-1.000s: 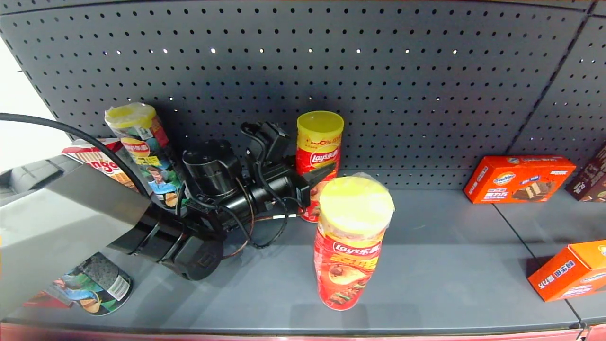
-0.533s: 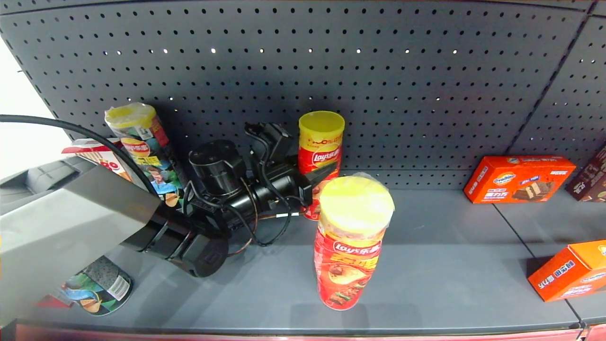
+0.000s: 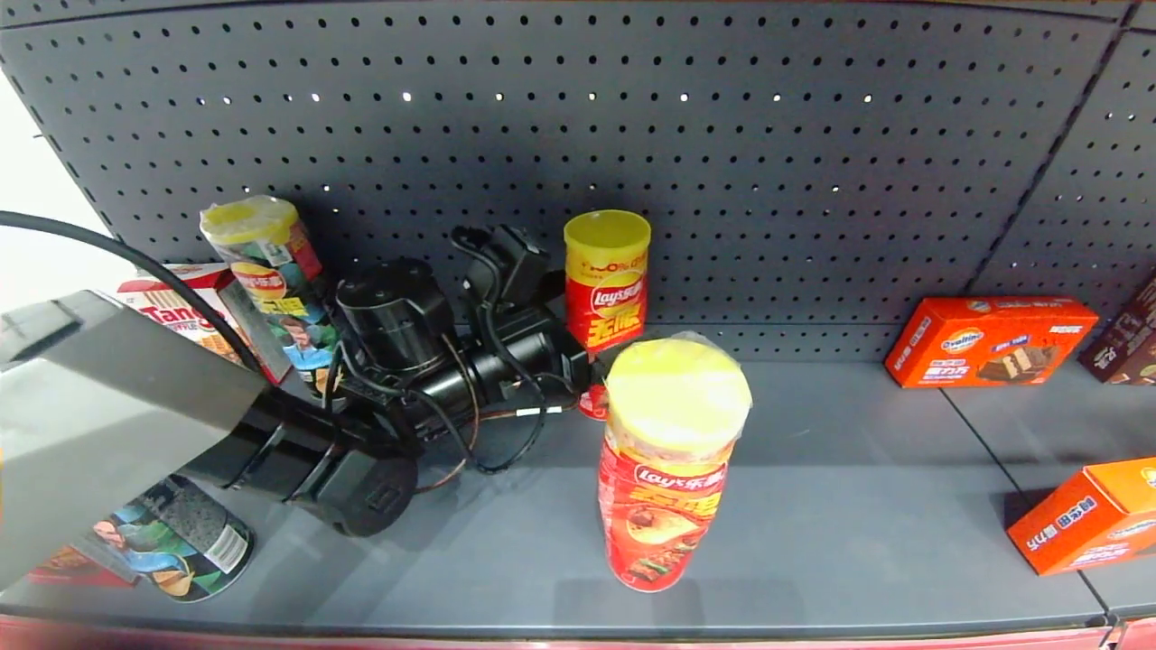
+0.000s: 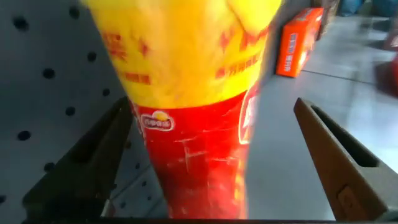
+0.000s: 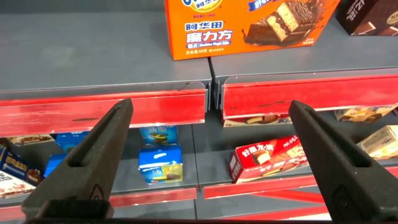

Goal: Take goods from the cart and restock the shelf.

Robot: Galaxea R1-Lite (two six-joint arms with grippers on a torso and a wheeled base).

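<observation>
A red chip can with a yellow lid (image 3: 607,280) stands upright against the pegboard at the back of the grey shelf (image 3: 858,506). My left gripper (image 3: 589,381) is low beside it, open, and the can (image 4: 199,124) sits between its spread fingers (image 4: 93,168) with a gap on one side. A second, taller red chip can (image 3: 673,460) stands nearer the shelf's front edge, just right of the left wrist. My right gripper (image 5: 210,104) is open and holds nothing; it faces lower shelf tiers with an orange box (image 5: 249,28) above.
At the back left stand a green-blue can (image 3: 266,271) and a cracker box (image 3: 181,311); another can (image 3: 181,542) stands at the front left. Orange boxes (image 3: 989,338) (image 3: 1088,515) and a dark box (image 3: 1129,343) sit on the right. Bare shelf lies between.
My left arm has drawn back a little to the left. The finger that crossed the back can's front now crosses it lower down. The can stays upright by the pegboard.
</observation>
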